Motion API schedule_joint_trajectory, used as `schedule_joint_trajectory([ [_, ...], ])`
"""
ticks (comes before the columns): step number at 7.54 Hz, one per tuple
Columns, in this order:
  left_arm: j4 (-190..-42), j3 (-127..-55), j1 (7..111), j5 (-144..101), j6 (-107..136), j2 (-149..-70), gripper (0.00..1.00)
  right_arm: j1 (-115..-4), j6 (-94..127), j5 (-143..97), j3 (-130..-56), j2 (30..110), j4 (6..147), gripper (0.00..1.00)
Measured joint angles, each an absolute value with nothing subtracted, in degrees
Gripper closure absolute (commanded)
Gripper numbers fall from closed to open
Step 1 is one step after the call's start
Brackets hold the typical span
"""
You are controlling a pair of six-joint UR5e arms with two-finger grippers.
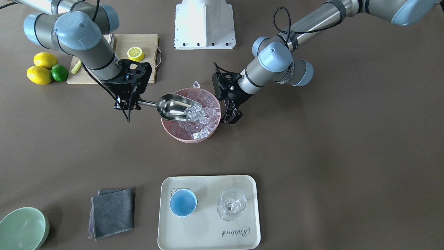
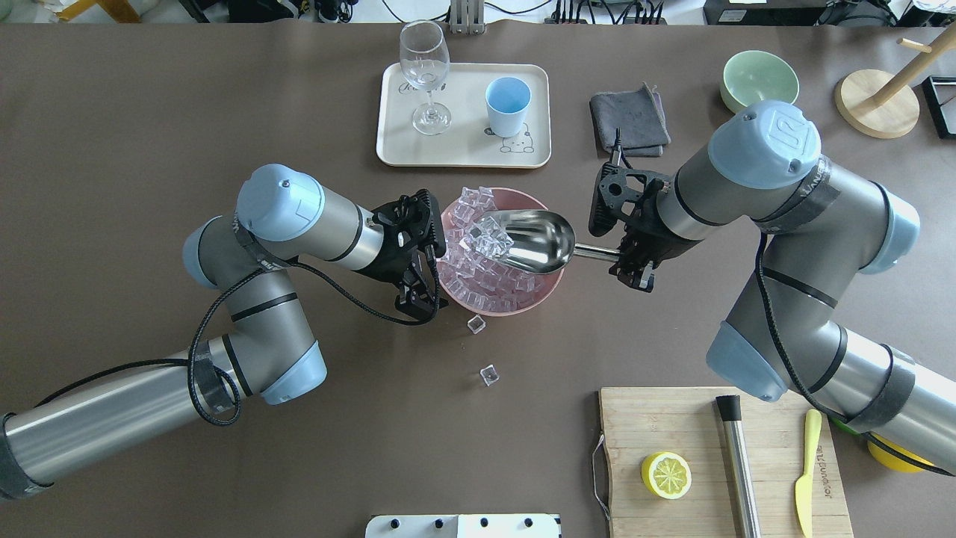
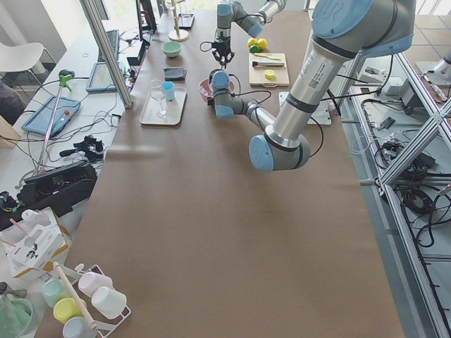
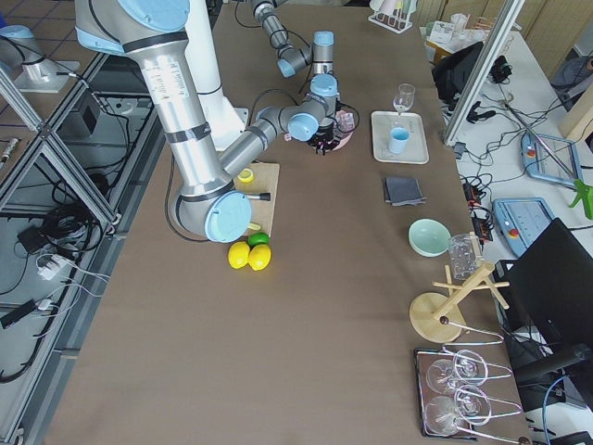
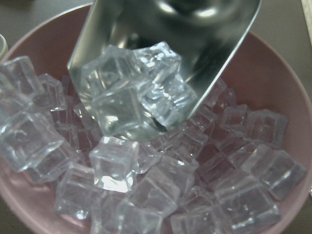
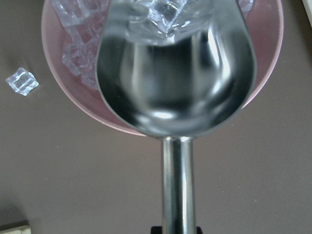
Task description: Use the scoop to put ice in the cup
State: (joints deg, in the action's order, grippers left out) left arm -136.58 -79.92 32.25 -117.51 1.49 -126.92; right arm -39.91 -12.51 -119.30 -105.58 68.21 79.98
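Note:
The silver scoop [image 1: 171,106] lies tilted over the pink bowl [image 1: 173,133], with its mouth above the heap of clear ice [image 1: 199,121]. Several cubes sit at its front lip [image 5: 131,97]. My right gripper [image 1: 127,104] is shut on the scoop's thin handle, beside the bowl. My left gripper [image 1: 231,118] sits against the bowl's opposite rim; I cannot tell whether it is open or shut. The light-blue cup [image 1: 183,202] stands empty on the cream tray [image 1: 208,236], well away from the bowl.
A clear stemmed glass [image 1: 231,203] shares the tray. Loose cubes [image 2: 476,323] [image 2: 489,373] lie on the table near the bowl. There is also a grey cloth [image 1: 112,212], a pale green bowl [image 1: 22,229], a cutting board [image 2: 709,418] with a lemon half, and lemons and a lime [image 1: 45,69].

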Motion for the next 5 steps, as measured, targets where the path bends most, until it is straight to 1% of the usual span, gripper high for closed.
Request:
schedule_joint_trajectory([
  [5, -136.58, -80.03, 32.34, -117.55, 1.49, -126.79, 0.01, -41.75, -2.83, -121.91, -105.84, 70.00, 72.77, 1.00],
])
